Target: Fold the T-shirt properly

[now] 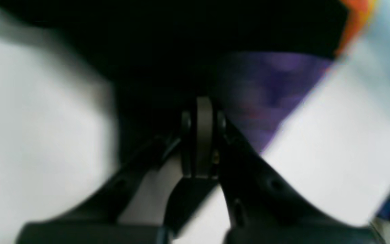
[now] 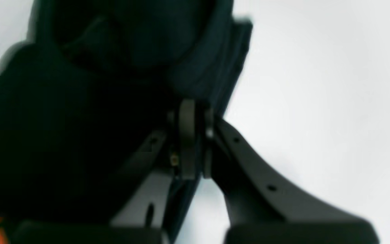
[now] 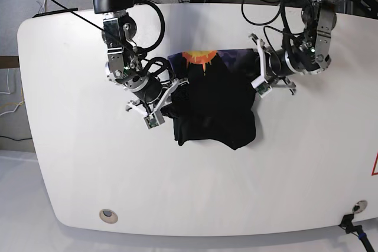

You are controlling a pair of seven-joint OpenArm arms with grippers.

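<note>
The black T-shirt [image 3: 215, 104] lies bunched in the middle of the white table [image 3: 77, 163], with its orange sun and purple print [image 3: 199, 58] turned up along the far edge. My left gripper [image 3: 254, 76] is at the shirt's right edge. In the left wrist view, the left gripper [image 1: 203, 108] is shut above black fabric [image 1: 168, 67] next to the purple print [image 1: 266, 95]. My right gripper [image 3: 176, 88] is at the shirt's left edge. In the right wrist view, the right gripper [image 2: 190, 112] is shut above dark fabric [image 2: 80, 135]. Both wrist views are blurred.
Black cables [image 3: 269, 4] hang behind the arms at the table's far edge. A round grommet [image 3: 107, 215] sits near the front left corner. A red mark [image 3: 374, 164] shows at the right edge.
</note>
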